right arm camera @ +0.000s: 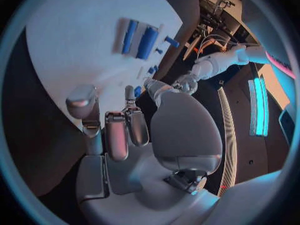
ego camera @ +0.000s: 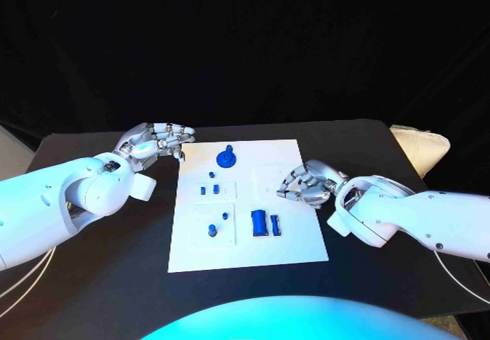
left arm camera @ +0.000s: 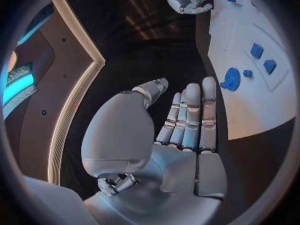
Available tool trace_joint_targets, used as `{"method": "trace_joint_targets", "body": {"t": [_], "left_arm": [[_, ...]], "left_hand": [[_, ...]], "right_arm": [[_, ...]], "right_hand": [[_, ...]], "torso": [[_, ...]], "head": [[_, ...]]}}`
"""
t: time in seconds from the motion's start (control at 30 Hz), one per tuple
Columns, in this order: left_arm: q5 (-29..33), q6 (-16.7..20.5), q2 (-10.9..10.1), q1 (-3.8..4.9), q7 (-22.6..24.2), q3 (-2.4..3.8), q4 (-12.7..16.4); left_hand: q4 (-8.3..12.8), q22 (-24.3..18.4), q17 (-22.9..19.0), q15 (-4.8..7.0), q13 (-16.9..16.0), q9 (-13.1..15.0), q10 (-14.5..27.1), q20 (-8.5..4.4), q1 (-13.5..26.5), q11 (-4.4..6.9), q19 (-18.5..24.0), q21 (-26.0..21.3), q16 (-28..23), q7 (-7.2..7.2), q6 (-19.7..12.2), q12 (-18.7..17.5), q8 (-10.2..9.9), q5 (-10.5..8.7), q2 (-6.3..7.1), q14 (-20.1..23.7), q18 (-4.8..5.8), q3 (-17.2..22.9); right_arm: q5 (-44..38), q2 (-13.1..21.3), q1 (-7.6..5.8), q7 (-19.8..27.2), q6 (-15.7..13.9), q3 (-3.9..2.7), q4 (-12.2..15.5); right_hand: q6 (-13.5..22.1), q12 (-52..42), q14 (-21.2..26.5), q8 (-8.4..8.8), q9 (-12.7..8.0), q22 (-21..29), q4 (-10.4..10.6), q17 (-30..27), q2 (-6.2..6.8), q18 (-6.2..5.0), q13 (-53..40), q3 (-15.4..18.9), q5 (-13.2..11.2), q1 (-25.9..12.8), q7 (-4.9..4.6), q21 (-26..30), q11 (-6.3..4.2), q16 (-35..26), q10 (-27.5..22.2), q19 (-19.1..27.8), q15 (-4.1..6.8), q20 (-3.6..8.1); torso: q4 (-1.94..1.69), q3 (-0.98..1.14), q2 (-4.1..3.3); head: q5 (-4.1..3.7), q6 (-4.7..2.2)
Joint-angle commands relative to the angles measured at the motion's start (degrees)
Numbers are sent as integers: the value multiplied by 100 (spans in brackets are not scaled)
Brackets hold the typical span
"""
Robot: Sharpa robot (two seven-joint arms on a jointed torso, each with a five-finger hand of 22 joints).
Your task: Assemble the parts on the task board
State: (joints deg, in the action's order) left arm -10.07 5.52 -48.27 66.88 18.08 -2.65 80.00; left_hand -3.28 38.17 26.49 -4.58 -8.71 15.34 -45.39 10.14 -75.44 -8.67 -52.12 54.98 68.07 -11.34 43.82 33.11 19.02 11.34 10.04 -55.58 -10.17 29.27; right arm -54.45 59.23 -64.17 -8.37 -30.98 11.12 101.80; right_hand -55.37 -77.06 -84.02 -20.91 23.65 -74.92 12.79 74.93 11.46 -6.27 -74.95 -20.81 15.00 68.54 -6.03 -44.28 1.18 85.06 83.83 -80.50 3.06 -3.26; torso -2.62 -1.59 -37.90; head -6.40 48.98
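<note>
I have the black bench [ego camera: 122, 283] under me with the white task board [ego camera: 275, 244] lying at its middle, long side running from the near edge toward the far edge.

My left arm [ego camera: 61, 202] comes in over the bench's left side. My left hand [ego camera: 155, 144] sits just off the board's far left corner, over bare bench. From the left wrist camera that hand [left arm camera: 181, 135] has its fingers [left arm camera: 208, 110] laid straight and close together, thumb standing apart, nothing in it.

My right arm [ego camera: 418, 216] comes in from the right side. My right hand [ego camera: 304, 183] is over the board's right edge, about midway along it; its fingers [ego camera: 286, 190] are curled inward. From the right wrist camera the fingers [right arm camera: 117, 130] bend in above the white board [right arm camera: 75, 40] and I can see nothing held between them.

On the board, biggest first: a round blue part with a tab [ego camera: 228, 156] near the far edge; two upright blue bars [ego camera: 265, 223] side by side toward the near right; a pair of small blue blocks [ego camera: 209, 189] in a shallow recess left of centre; a small blue peg [ego camera: 212, 230] in the near left recess; another tiny peg [ego camera: 226, 213] just beyond it; and a blue dot [ego camera: 212, 174] between the round part and the blocks
</note>
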Motion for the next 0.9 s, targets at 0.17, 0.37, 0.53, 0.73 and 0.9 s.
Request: {"method": "trace_joint_targets", "body": {"t": [0.17, 0.37, 0.53, 0.73, 0.9], "left_arm": [[880, 432, 132, -79, 665, 7, -168], [1210, 688, 284, -133, 951, 10, -446], [1205, 786, 420, -156, 1104, 11, -680], [1178, 823, 549, -169, 1171, 12, -874], [1077, 743, 557, -174, 943, 9, -885]], "left_hand": [[-157, -242, -406, 45, 167, 0, -517, -28, -83, 104, 419, -521, -848, 45, 223, -64, 212, 4, 45, 471, -29, 166], [-191, -969, -1221, -208, 512, -112, -1039, 257, -147, 12, 1209, -1895, -3049, 93, 238, -1437, 58, -30, 203, 611, 33, 433], [-233, -1972, -1566, -497, 511, -301, -1046, 632, -98, -204, 1549, -3432, -4662, 176, 166, -2477, -274, -40, 164, 1067, 28, 178], [-209, -2256, -1665, -544, 510, -359, -1043, 643, -145, -211, 1509, -3820, -5045, 164, 215, -2709, -390, -36, 107, 1135, 63, 73], [328, -3817, -2649, 458, 871, -1534, 4539, -1014, 2309, 867, 5212, -5498, -6807, 1134, -4382, -3311, -1902, -1134, -1004, 5558, 1017, -2927]], "right_arm": [[2791, -423, -236, 2184, 77, -55, -1011], [3594, -905, -281, 2784, 392, -146, -1876], [3948, -1241, -289, 3110, 542, -205, -2495], [4125, -1458, -292, 3303, 619, -243, -2907], [3883, -1478, -285, 2973, 368, -261, -2920]], "right_hand": [[332, 4139, 967, 158, -39, 1333, -278, -2861, -24, -413, 1414, -367, -238, 449, -196, 3321, 211, -2889, -2108, 1152, -247, -210], [419, 5844, 2003, 259, -121, 2553, -359, -3968, 98, -399, 3607, -987, -334, 563, -346, 4071, 418, -5038, -2209, 1991, -521, -544], [425, 6785, 2343, 541, -240, 3688, -517, -4670, 122, -429, 5287, -1237, -338, 501, -474, 4071, 601, -6330, -2005, 2662, -796, -859], [399, 7000, 2293, 718, -296, 4315, -634, -4930, 54, -420, 6028, -1239, -300, 419, -517, 4070, 653, -6806, -1945, 2687, -857, -924], [5537, 7706, 4270, 2091, -2365, 7492, -1279, -7493, -1146, 627, 7495, 2081, -1500, -1906, 603, 4428, -118, -8506, -4016, 8050, -306, 326]], "torso": [[53, -41, 162], [76, -18, 225], [81, -13, 264], [51, 15, 266], [63, 9, 270]], "head": [[36, -252], [96, -519], [135, -737], [190, -818], [189, -818]]}}
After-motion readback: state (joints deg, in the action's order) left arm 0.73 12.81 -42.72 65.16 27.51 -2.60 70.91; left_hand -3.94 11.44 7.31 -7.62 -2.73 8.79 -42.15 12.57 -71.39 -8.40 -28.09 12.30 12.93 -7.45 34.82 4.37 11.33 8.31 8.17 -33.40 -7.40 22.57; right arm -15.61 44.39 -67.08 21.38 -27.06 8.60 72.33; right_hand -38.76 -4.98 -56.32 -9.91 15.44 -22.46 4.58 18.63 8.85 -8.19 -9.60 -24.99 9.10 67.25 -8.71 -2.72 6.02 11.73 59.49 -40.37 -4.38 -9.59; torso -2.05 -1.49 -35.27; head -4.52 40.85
